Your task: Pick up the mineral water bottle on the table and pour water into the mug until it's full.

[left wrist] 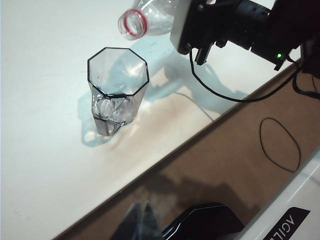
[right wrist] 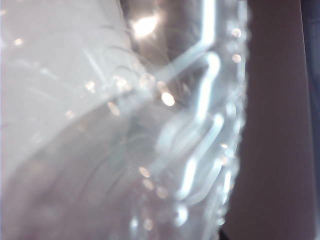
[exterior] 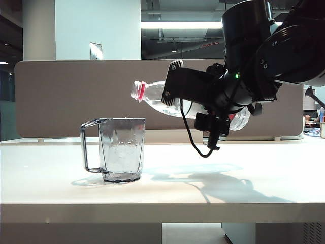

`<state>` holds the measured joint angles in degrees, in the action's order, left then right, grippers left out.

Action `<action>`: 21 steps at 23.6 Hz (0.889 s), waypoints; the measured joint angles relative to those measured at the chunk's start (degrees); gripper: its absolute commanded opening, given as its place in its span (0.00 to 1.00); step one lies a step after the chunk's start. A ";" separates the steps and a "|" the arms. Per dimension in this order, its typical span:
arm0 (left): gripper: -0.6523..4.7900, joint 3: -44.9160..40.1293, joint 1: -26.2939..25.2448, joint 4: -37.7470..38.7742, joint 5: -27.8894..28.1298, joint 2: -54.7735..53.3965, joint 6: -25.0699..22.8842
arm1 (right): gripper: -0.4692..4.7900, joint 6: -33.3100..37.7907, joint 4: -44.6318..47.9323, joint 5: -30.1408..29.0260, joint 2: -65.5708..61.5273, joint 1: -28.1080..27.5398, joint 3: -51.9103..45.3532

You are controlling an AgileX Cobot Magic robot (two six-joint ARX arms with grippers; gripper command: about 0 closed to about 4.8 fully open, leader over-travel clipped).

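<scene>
The mineral water bottle (exterior: 152,100) lies tilted almost level in the air, with my right gripper (exterior: 177,94) shut round its body. Its open, red-ringed mouth (exterior: 137,91) hangs just above the right side of the mug's rim. The smoky faceted mug (exterior: 121,150) stands upright on the table (exterior: 254,188), handle to the left, and water seems to fill its lower part. No stream shows at the mouth. The left wrist view shows the bottle (left wrist: 150,17), the right gripper (left wrist: 192,25) and the mug (left wrist: 117,85) from above. My left gripper (left wrist: 139,222) hovers off the table's edge, fingers together. Clear plastic of the bottle (right wrist: 150,140) fills the right wrist view.
A brown-grey divider panel (exterior: 61,96) runs along the table's far edge. A black cable (exterior: 195,145) dangles from the right arm down toward the tabletop. In the left wrist view a cable loop (left wrist: 280,145) lies on the brown surface beside the table edge.
</scene>
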<state>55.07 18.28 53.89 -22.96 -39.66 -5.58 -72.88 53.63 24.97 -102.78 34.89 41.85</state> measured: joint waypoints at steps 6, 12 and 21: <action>0.11 0.00 0.00 -0.02 0.00 0.00 0.00 | 0.58 -3.34 0.44 0.55 0.00 0.00 0.00; 0.11 0.00 0.00 -0.02 0.00 0.00 0.00 | 0.58 -9.27 1.46 0.57 0.00 -0.02 0.04; 0.11 0.00 0.00 -0.02 0.00 0.00 0.00 | 0.58 -14.19 4.55 0.92 0.02 -0.04 0.04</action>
<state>55.07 18.28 53.87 -22.96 -39.66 -5.58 -87.07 58.17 25.89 -102.76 34.85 41.89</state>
